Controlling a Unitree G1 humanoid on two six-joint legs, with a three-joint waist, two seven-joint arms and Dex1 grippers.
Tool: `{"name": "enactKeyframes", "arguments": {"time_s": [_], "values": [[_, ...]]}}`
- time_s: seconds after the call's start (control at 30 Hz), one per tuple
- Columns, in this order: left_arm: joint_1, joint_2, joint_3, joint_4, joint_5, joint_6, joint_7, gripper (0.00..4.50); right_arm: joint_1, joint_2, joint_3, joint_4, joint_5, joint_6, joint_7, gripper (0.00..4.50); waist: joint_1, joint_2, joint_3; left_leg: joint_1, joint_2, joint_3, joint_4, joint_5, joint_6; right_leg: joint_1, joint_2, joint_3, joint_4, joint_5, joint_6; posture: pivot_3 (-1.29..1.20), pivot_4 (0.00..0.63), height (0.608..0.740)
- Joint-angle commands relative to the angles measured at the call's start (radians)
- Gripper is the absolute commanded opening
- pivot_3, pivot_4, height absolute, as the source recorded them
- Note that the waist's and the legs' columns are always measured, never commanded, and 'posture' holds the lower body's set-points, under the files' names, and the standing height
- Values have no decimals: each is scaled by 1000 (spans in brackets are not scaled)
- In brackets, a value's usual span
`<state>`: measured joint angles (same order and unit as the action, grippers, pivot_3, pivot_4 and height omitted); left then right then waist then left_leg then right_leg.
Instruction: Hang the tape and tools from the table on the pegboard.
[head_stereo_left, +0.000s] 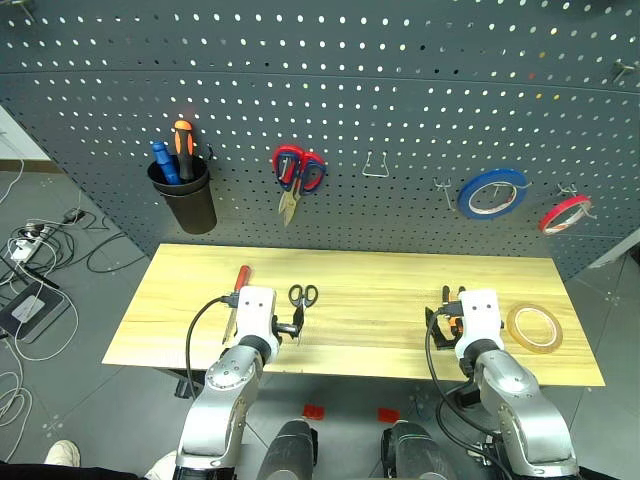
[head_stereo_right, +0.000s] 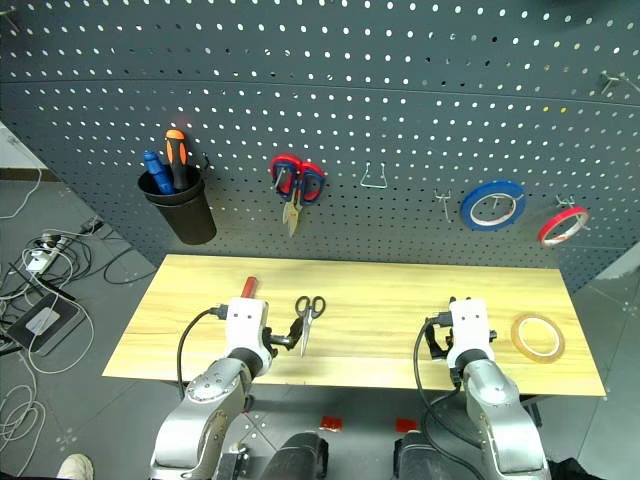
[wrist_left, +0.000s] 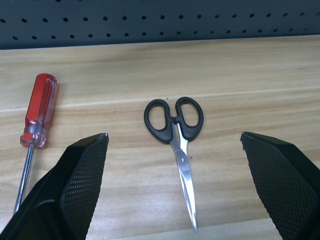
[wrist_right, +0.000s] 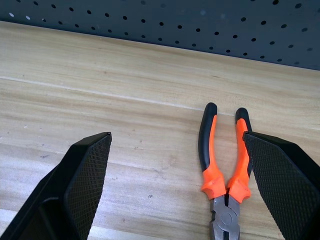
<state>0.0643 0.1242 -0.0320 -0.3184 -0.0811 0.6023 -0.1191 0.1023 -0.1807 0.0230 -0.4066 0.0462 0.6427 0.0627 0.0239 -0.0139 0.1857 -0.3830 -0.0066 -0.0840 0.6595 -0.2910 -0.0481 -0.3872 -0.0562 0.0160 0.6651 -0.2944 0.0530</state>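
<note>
Both grippers hover over the near edge of the table (head_stereo_left: 400, 270), fingers spread wide with nothing between them. Under the left gripper (wrist_left: 175, 187) lie the black-handled scissors (wrist_left: 176, 135), flat on the wood with blades pointing toward the near edge, untouched. Just beside them, toward the left edge, lies the red-handled screwdriver (wrist_left: 36, 120), its handle toward the far edge. Under the right gripper (wrist_right: 175, 187) lie the pliers (wrist_right: 222, 170), orange-and-black handles pointing toward the far edge, close by one finger. Near the right edge the tan tape (head_stereo_left: 534, 327) lies flat.

Behind the far edge stands the pegboard (head_stereo_left: 380, 80). On it hang a black cup (head_stereo_left: 185, 195) with an orange and a blue screwdriver, red-handled scissors (head_stereo_left: 296, 172), a bare hook (head_stereo_left: 375, 166), a blue roll (head_stereo_left: 492, 193) and a red roll (head_stereo_left: 564, 213).
</note>
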Motion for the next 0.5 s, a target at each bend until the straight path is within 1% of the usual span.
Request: {"name": "enactKeyframes", "arguments": {"time_s": [0.03, 0.5], "values": [[7, 9, -5, -57, 10, -7, 3, 4476, 7, -5, 0, -42, -13, -13, 2, 4500, 0, 0, 0, 0, 0, 0, 0, 0, 0, 0, 0, 0, 0, 0, 0, 114, 188, 740], [17, -2, -6, -62, 6, -20, 2, 4476, 17, -2, -1, -48, -25, -15, 13, 4500, 0, 0, 0, 0, 0, 0, 0, 0, 0, 0, 0, 0, 0, 0, 0, 112, 182, 740]]}}
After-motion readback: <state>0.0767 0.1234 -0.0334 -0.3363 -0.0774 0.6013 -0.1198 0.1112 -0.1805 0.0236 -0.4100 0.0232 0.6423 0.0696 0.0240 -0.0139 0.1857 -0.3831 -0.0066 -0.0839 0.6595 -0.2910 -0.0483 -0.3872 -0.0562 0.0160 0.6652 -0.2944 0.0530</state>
